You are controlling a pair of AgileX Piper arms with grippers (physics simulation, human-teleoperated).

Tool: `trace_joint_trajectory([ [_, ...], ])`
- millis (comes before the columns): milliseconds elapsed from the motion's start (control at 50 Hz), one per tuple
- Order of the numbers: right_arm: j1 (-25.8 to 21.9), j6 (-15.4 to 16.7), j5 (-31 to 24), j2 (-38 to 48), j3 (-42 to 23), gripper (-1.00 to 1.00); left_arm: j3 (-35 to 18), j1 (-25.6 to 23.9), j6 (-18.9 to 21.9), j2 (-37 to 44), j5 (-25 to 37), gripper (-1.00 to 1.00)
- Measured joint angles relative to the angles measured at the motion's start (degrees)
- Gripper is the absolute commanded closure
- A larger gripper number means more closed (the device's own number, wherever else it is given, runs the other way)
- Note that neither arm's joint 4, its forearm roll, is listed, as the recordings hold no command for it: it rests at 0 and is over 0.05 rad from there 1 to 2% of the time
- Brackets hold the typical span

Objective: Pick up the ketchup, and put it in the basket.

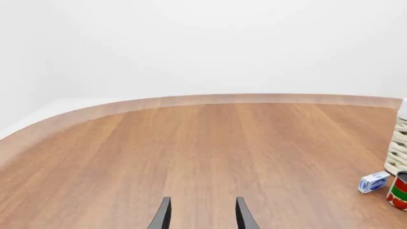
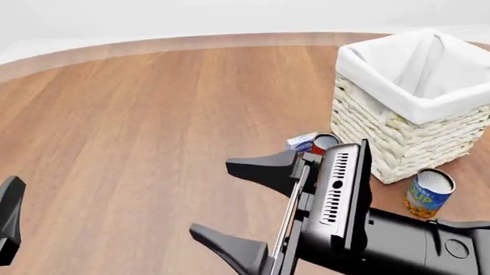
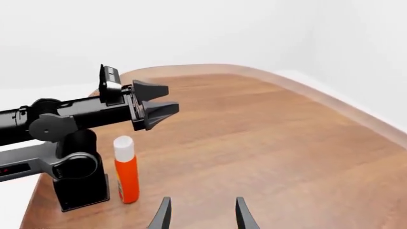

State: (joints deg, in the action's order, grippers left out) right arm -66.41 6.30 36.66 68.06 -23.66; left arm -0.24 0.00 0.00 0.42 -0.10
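Note:
The ketchup (image 3: 125, 169), a red-orange bottle with a white cap, shows only in the right wrist view. It stands upright on the table right beside the left arm's black base (image 3: 79, 183). My right gripper (image 3: 202, 213) is open and empty, well short of the bottle. In the front view the right gripper (image 2: 210, 197) hangs open over the table's middle. My left gripper (image 3: 170, 100) is open and empty above the table, higher than the bottle; its fingertips (image 1: 164, 212) frame bare wood. The basket (image 2: 392, 138) stands at the far right.
A small blue-and-white box (image 2: 301, 141) and a red-and-green tomato can (image 2: 324, 141) sit against the basket's left side. A blue-and-orange soup can (image 2: 429, 193) stands in front of the basket. The table's curved edge (image 2: 185, 45) runs along the back.

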Motion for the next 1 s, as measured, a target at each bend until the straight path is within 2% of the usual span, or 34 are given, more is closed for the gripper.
trace_joint_trajectory([
  [1000, -9.91, -2.36, -3.91, 10.43, -11.35, -1.0, 0.0, 0.0, 0.0, 0.0, 0.0, -1.0],
])
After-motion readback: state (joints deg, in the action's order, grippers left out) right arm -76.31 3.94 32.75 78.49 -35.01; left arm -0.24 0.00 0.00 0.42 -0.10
